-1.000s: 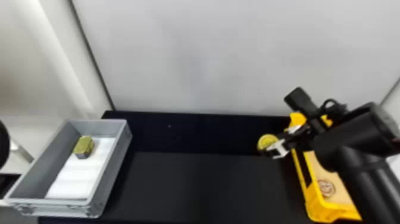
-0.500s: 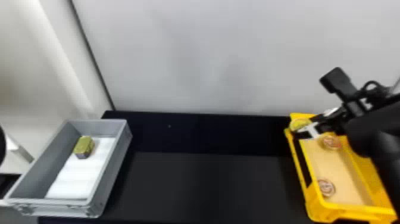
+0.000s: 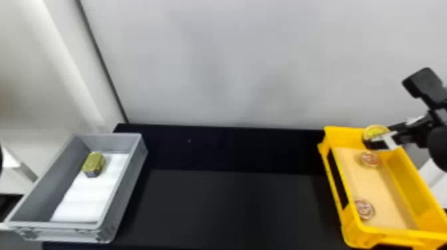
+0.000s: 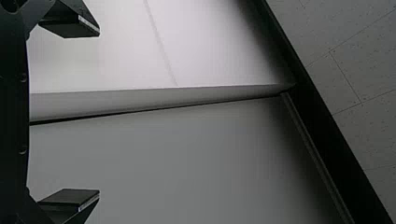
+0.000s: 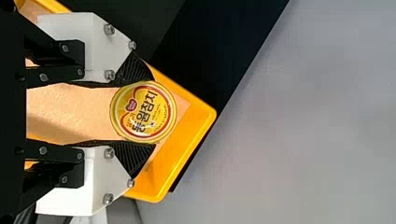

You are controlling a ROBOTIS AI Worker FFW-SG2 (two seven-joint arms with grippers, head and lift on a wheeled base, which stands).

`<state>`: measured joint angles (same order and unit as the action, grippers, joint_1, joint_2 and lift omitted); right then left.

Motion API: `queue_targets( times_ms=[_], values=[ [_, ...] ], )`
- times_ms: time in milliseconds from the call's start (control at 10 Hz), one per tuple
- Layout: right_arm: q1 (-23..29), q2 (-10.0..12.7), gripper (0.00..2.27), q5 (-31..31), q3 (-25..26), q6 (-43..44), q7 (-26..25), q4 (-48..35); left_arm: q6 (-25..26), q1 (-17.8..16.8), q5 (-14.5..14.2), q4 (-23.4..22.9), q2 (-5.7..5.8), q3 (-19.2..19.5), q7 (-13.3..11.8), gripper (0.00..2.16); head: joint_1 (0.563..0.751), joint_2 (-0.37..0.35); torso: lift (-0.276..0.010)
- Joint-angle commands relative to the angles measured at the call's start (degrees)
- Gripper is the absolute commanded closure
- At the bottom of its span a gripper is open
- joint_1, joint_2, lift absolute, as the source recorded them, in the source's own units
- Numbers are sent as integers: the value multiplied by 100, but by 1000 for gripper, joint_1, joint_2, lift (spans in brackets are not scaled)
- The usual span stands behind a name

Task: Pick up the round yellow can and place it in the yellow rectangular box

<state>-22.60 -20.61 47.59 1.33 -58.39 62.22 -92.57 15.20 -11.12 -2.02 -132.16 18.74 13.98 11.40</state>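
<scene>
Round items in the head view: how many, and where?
3: the yellow can held by the right gripper above the yellow box; one item in the box's far part; another nearer, toward its left side. Others may be hidden.

The head view looks forward and down; the right wrist view, nearer, shares the yellow box (image 3: pixel 344 137); the left wrist view faces a wall (image 4: pixel 163 158).
</scene>
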Motion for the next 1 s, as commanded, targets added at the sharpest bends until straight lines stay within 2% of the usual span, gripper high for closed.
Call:
queue_targets(
  times_ms=[0, 300, 500, 900],
  values=[
    [115, -22, 745, 7, 386, 88, -119, 213, 10, -39, 0, -2, 8, -17, -14, 70, 694, 54, -3],
    [326, -22, 745, 25, 843, 237, -304, 512, 46, -31, 9, -20, -1, -17, -14, 70, 694, 54, -3],
    [300, 4, 745, -72, 1019, 457, -567, 995, 28, -39, 9, -20, -19, -26, -14, 70, 694, 54, -3],
    [10, 57, 745, -679, 975, 616, -1218, 2006, -7, -57, 18, -2, -27, -53, -14, 70, 694, 54, -3]
  ],
)
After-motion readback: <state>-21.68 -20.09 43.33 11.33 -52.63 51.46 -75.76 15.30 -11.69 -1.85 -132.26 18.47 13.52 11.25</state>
